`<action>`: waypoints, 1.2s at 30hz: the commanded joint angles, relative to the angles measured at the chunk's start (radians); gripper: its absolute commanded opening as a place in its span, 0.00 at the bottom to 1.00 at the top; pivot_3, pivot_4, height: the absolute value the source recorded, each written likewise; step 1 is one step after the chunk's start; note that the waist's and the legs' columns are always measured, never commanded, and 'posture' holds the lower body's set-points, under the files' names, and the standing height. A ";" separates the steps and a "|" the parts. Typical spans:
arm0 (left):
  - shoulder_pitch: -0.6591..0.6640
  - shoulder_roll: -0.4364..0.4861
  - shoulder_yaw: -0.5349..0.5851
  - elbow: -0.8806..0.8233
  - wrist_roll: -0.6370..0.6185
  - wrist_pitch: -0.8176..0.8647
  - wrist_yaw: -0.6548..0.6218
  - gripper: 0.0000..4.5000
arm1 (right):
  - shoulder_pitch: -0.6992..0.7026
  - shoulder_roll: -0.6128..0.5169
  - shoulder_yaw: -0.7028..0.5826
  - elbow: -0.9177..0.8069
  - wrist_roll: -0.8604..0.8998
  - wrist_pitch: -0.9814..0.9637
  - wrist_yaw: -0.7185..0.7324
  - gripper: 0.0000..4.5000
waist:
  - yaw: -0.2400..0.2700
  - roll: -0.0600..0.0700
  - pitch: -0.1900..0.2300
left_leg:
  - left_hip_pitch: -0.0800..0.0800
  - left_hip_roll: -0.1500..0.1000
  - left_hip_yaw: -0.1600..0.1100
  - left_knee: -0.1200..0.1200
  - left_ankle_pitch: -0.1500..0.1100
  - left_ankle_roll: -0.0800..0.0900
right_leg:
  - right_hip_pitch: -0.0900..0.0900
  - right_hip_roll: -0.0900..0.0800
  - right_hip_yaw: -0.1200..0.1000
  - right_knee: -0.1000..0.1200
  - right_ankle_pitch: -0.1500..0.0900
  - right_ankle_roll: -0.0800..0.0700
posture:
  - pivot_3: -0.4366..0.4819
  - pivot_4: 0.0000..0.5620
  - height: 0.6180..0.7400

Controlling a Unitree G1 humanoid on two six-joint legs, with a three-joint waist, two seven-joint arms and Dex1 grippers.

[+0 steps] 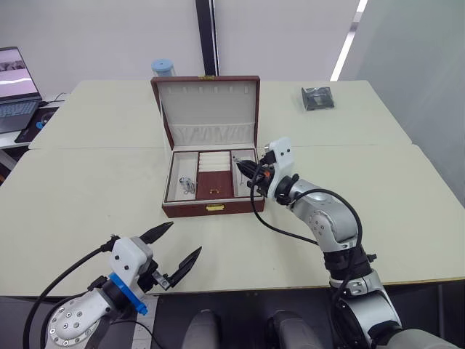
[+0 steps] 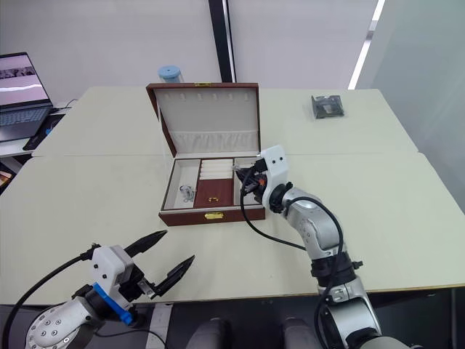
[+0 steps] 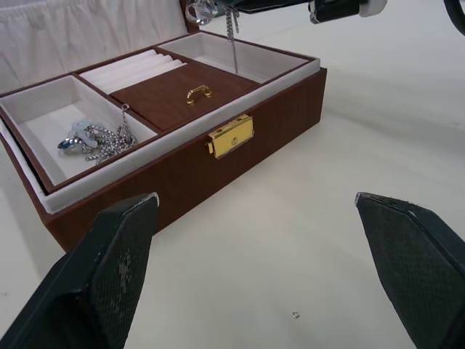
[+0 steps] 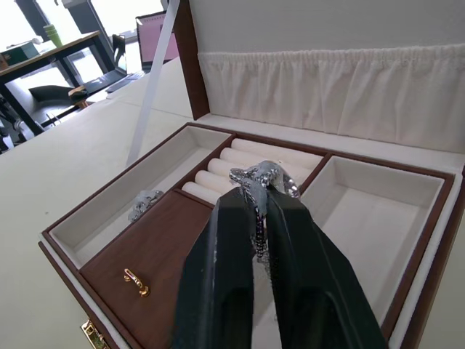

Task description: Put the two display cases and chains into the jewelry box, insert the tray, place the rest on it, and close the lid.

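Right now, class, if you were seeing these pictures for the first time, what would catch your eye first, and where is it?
The open jewelry box in the middle of the table, its lid standing upright. Next, the right gripper over the box's right side, pinching a silver chain that dangles above the tray. More chains lie in the tray's left compartment.

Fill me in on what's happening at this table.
The right gripper is shut on a silver chain, dangling it above the tray seated in the open jewelry box. Other jewellery already lies in the tray's left compartment. The left gripper hangs open near the table's front edge, holding nothing. The lid stands upright.
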 commanded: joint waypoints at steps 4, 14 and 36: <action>-0.024 0.009 0.010 -0.033 -0.011 0.019 0.008 1.00 | -0.001 0.000 -0.021 -0.030 0.011 -0.033 0.008 0.56 | 0.000 0.000 0.000 | 0.000 0.000 0.000 0.000 0.000 0.000 | 0.000 0.000 0.000 0.000 0.000 0.000 | 0.48 0.27 1.00; -0.064 0.038 0.078 -0.010 -0.152 0.253 0.034 1.00 | 0.059 -0.150 0.027 -0.060 -0.021 -0.151 0.190 0.99 | 0.000 0.000 0.000 | 0.000 0.000 0.000 0.000 0.000 0.000 | 0.000 0.000 0.000 0.000 0.000 0.000 | 0.48 0.27 1.00; -0.231 0.269 0.397 0.516 -0.115 0.222 -0.088 1.00 | 0.263 -0.650 -0.186 0.226 -0.002 -0.444 0.622 0.99 | 0.002 0.000 0.001 | 0.000 0.000 0.000 0.000 0.000 0.000 | 0.001 0.000 -0.001 -0.001 0.000 0.000 | 0.48 0.27 1.00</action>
